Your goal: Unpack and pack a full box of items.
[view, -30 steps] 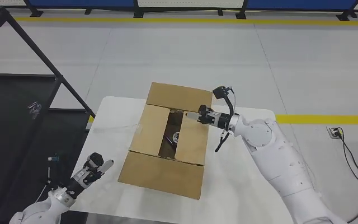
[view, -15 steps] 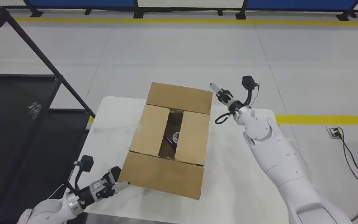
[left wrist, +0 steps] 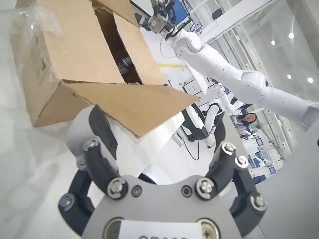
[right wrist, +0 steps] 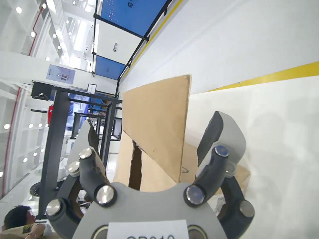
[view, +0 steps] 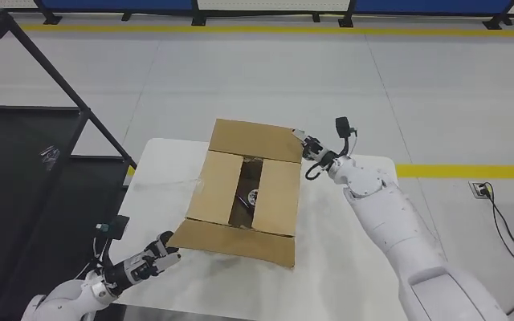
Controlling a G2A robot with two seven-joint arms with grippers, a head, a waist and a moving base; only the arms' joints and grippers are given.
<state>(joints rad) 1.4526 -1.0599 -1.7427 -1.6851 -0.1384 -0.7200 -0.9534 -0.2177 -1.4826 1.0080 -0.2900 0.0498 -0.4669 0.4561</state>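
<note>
The box (view: 217, 184) is judged light, its flaps (view: 233, 241) stiff yet creasable, best gripped at free edges; the left gripper (view: 157, 250) and right gripper (view: 303, 141) are seen with fingers apart.

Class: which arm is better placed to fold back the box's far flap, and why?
Right. The right claw is open at a corner of the far flap, and in its wrist view the flap's edge lies between its fingers. The left claw sits by the near flap instead.
</note>
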